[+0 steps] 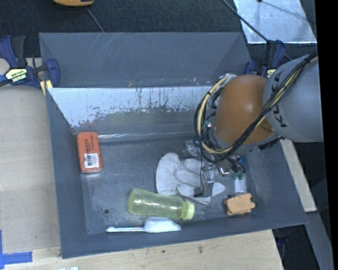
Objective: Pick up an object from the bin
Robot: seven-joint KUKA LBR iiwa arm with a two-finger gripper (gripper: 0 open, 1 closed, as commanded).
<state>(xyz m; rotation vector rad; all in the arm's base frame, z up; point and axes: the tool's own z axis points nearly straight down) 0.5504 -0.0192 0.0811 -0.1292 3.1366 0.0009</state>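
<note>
My gripper (206, 185) reaches down below the orange wrist cover into the right half of the bin. It stands on the right part of a white crumpled cloth-like thing (173, 173) that lies in the middle of the floor. A yellow-green translucent bottle (159, 205) lies on its side just left and in front of the gripper. A small tan and orange sponge-like piece (239, 204) sits to the gripper's right, near the front wall.
An orange rectangular block with a white label (89, 152) lies at the far left of the bin. A white plastic scoop (145, 226) rests along the front wall under the bottle. The arm and its cables cover the right back corner.
</note>
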